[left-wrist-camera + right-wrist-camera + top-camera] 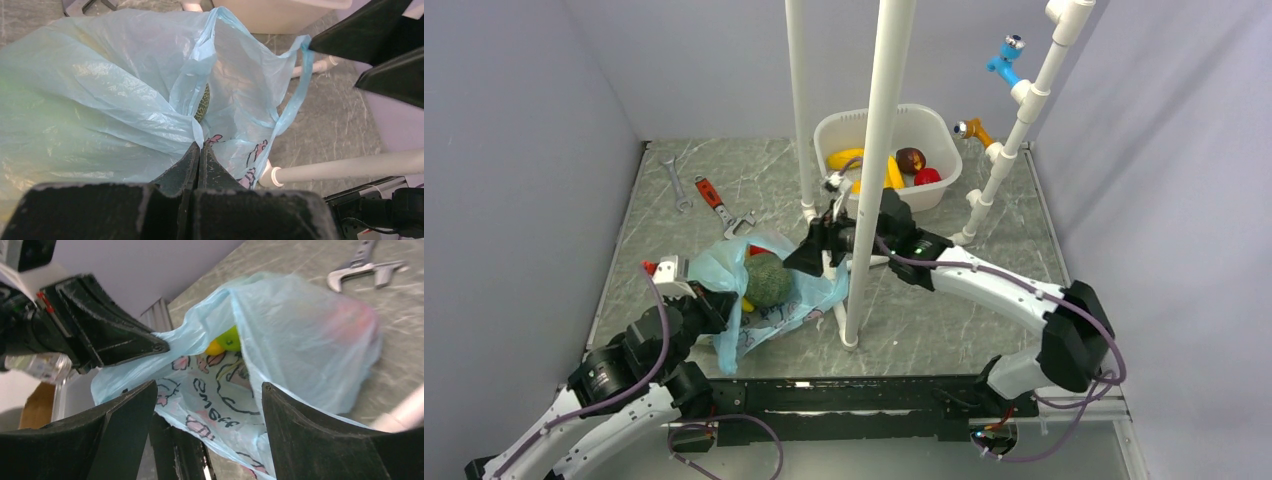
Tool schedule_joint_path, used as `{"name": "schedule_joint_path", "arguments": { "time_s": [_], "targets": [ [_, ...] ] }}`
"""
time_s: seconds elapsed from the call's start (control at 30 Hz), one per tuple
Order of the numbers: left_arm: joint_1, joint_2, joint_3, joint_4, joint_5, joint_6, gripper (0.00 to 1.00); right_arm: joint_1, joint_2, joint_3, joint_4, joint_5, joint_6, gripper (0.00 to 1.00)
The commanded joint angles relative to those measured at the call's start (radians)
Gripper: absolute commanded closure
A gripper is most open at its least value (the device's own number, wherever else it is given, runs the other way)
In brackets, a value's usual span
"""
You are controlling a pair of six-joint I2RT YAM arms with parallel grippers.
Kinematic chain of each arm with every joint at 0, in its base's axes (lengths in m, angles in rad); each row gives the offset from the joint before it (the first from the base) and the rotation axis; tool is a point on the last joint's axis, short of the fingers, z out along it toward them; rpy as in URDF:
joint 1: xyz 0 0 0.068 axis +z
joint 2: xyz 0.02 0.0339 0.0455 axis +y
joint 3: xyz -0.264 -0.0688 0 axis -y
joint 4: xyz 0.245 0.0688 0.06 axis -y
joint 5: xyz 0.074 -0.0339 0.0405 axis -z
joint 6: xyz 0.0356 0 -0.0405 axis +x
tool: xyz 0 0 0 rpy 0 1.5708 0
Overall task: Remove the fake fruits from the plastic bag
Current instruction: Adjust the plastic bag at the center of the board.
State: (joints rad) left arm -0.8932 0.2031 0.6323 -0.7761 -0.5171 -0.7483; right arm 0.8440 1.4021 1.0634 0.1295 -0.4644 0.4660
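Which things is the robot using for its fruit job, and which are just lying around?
For the job: light blue plastic bag, dark green fruit, yellow fruit, white tub.
Lying about: silver wrench, red-handled wrench, white pipes.

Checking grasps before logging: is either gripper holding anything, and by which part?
The left gripper is shut on the plastic bag, pinching a fold of film by its opening. The right gripper is open, holding nothing.

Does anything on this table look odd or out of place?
A silver wrench and a red-handled wrench lie at the far left, odd company for toy fruit. The plastic bag, pinched by the left gripper, lies crumpled, a dark green fruit showing at its mouth. Nothing looks spilled or broken.
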Motion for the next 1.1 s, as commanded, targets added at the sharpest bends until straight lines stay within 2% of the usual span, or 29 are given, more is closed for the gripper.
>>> {"name": "schedule_joint_path", "arguments": {
  "time_s": [0.0,0.13,0.27,0.4,0.53,0.67,0.77,0.9,1.07],
  "targets": [
    [0.001,0.042,-0.020,0.108,0.050,0.025,1.00,0.040,0.060,0.051,0.066,-0.137,-0.059,0.21],
    [0.001,0.081,-0.040,0.140,0.077,0.018,1.00,0.040,0.090,0.050,0.109,-0.199,-0.084,0.22],
    [0.002,0.092,-0.070,0.155,0.098,-0.005,1.00,0.047,0.218,0.082,0.108,-0.258,-0.072,0.35],
    [0.001,0.083,-0.092,0.152,0.105,-0.028,1.00,0.082,0.311,0.103,0.068,-0.185,-0.113,0.37],
    [0.001,0.074,-0.087,0.114,0.089,-0.049,1.00,0.090,0.366,0.074,0.122,-0.097,-0.099,0.37],
    [0.001,0.056,-0.063,0.061,0.045,-0.063,1.00,0.098,0.434,0.087,0.051,-0.033,-0.134,0.41],
    [0.000,0.040,-0.043,0.007,-0.014,-0.096,1.00,0.103,0.438,0.010,0.092,-0.038,-0.123,0.49],
    [0.001,0.025,-0.040,-0.050,-0.081,-0.171,1.00,0.128,0.463,-0.126,0.181,-0.006,-0.083,0.66],
    [0.001,0.023,0.019,-0.091,-0.114,-0.141,1.00,0.145,0.494,-0.219,0.301,-0.007,0.004,0.67]
  ]
}}
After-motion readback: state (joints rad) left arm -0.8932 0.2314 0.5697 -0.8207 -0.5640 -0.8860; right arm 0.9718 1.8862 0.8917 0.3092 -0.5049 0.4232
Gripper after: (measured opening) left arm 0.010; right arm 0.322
